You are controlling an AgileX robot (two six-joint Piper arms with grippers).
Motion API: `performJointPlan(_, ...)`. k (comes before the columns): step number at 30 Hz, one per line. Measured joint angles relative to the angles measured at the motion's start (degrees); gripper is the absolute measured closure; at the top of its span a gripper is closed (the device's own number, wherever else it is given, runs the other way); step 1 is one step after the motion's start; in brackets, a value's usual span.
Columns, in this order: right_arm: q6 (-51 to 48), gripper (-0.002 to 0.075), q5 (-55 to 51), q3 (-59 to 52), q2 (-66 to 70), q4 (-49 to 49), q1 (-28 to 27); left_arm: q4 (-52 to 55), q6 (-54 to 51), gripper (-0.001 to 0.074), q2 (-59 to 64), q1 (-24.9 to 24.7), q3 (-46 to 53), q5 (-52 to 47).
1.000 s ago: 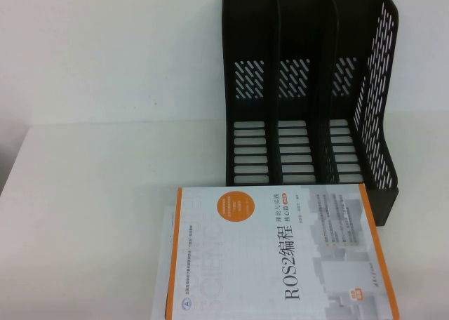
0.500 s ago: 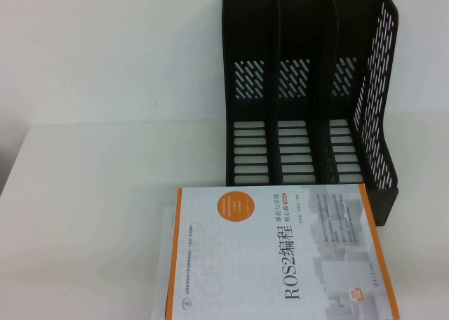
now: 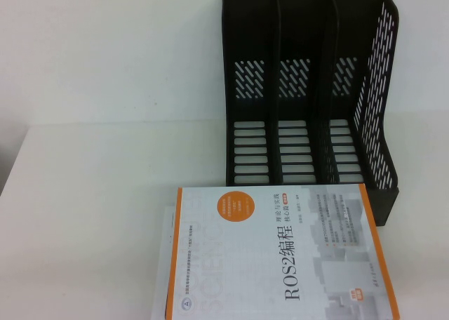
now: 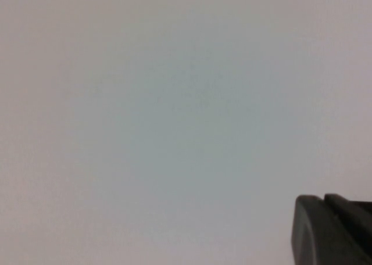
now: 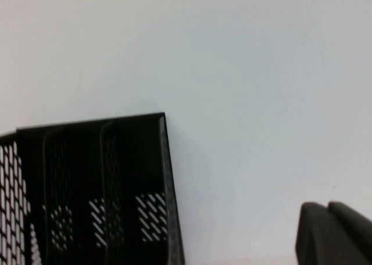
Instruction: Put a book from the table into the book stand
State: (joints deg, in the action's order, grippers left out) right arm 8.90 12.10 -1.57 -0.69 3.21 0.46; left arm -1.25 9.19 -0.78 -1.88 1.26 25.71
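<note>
A white book with an orange border point(image 3: 280, 253) lies flat on the white table at the near edge, in front of the black book stand point(image 3: 309, 158). The stand has three upright slots, all empty. It also shows in the right wrist view point(image 5: 99, 189). Neither arm shows in the high view. My left gripper point(image 4: 324, 199) shows only its dark fingertips, pressed together, against a blank pale surface. My right gripper point(image 5: 326, 206) shows the same, fingertips together, with the stand off to one side and apart from it.
A second white book or sheaf of paper point(image 3: 163, 264) lies under the orange-bordered book and sticks out on its left. The white table point(image 3: 91, 194) stretches to the left of the stand and the book. A pale wall stands behind.
</note>
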Motion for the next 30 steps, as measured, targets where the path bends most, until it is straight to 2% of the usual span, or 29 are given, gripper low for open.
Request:
performJointPlan(3,0.99,0.0729,-0.13,0.0,0.0,-3.21,0.0,0.04,1.59,0.0739,0.0,0.0,0.0,-2.7)
performJointPlan(6,1.25,0.0728,-6.57,1.88,0.0,-4.25,0.0,0.14,3.49,0.0739,0.0,0.0,-1.46,-10.4)
performJointPlan(12,1.73,0.0727,-28.2,15.97,1.35,-4.27,0.0,0.28,5.78,0.0739,0.0,0.0,-12.19,-29.21)
performJointPlan(17,1.73,0.0726,-43.84,28.17,10.33,-4.3,0.0,-0.22,6.02,0.0739,3.26,0.0,-20.08,-41.67)
performJointPlan(20,1.73,0.0726,-47.51,33.78,16.47,-5.53,0.0,-2.85,6.15,0.0739,6.65,0.0,-21.22,-45.2)
performJointPlan(25,1.23,0.0726,-48.01,35.85,23.47,-11.88,0.0,-11.69,6.15,0.0739,9.87,0.0,-19.48,-45.94)
performJointPlan(28,-4.67,0.0726,-49.86,35.19,28.5,-19.76,0.0,-19.76,5.01,0.0739,12.15,0.0,-18.92,-48.71)
performJointPlan(30,-11.02,0.0726,-51.81,34.9,32.63,-24.77,0.0,-25.95,0.71,0.0739,14.88,0.0,-18.92,-52.34)
